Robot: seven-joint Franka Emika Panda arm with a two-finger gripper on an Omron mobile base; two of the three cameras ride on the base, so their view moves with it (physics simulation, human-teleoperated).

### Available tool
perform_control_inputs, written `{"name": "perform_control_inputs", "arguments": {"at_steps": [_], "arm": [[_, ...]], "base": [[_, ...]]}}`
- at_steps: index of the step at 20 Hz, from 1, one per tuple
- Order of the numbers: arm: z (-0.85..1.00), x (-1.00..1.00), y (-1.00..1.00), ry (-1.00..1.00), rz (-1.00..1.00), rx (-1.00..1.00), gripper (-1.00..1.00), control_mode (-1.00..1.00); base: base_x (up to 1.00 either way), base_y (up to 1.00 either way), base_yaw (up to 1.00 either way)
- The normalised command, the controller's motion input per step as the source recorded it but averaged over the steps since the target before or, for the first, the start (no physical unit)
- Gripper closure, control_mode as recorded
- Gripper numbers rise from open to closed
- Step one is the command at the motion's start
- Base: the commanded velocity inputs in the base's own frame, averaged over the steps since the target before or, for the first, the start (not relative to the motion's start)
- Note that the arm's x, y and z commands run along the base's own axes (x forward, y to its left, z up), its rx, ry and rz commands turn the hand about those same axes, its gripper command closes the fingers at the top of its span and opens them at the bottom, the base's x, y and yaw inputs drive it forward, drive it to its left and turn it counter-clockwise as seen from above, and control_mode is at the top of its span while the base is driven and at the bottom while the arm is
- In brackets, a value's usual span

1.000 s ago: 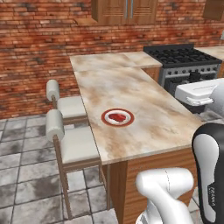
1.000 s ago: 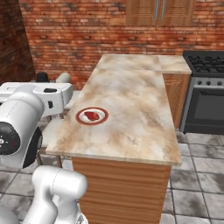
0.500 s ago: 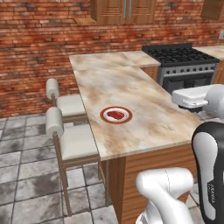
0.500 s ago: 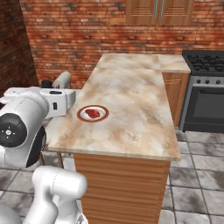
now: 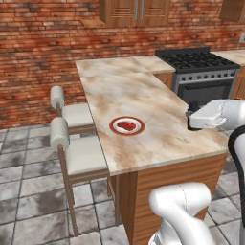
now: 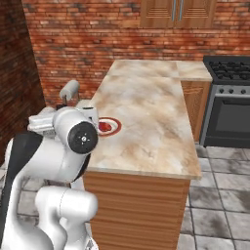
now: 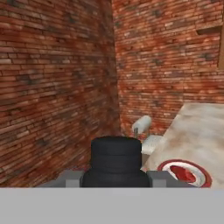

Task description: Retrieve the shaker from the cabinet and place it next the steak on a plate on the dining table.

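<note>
Risk lies mostly in the drop-off; the shaker point(image 7: 116, 162) sits clamped between the pincer point(image 7: 116, 181) fingers, its ridged black body upright in the hand view, carried at the near right edge of the table point(image 5: 143, 95); the plate point(image 5: 127, 126) with the steak point(image 5: 126, 125) lies at the lower right of the hand view. Released too early, the shaker could tip on the stone or roll off the edge; lowered carelessly, it may land on the red rim or the meat instead of beside it; stools point(image 5: 79, 155) flank the far side.
</note>
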Motion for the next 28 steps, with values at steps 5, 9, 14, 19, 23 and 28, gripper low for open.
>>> {"name": "perform_control_inputs", "arguments": {"at_steps": [5, 9, 14, 19, 23, 28], "arm": [[-0.6, 0.39, 0.02, -0.02, 0.55, 0.0, 1.0, -1.0], [-0.56, 0.47, 0.04, -0.07, 0.47, 0.12, 1.0, -1.0], [-0.44, 0.64, 0.06, -0.01, 0.39, 0.12, 1.0, -1.0], [-0.24, 0.73, 0.0, 0.03, 0.27, 0.08, 1.0, -1.0], [-0.12, 0.63, 0.0, 0.0, 0.08, 0.0, 1.0, -1.0], [-0.24, 0.58, 0.0, 0.01, 0.0, 0.0, 1.0, -1.0]], "base": [[0.0, 0.0, 0.0], [0.0, 0.0, 0.0], [0.0, 0.0, 0.0], [0.0, 0.0, 0.0], [0.0, 0.0, 0.0], [0.0, 0.0, 0.0]]}}
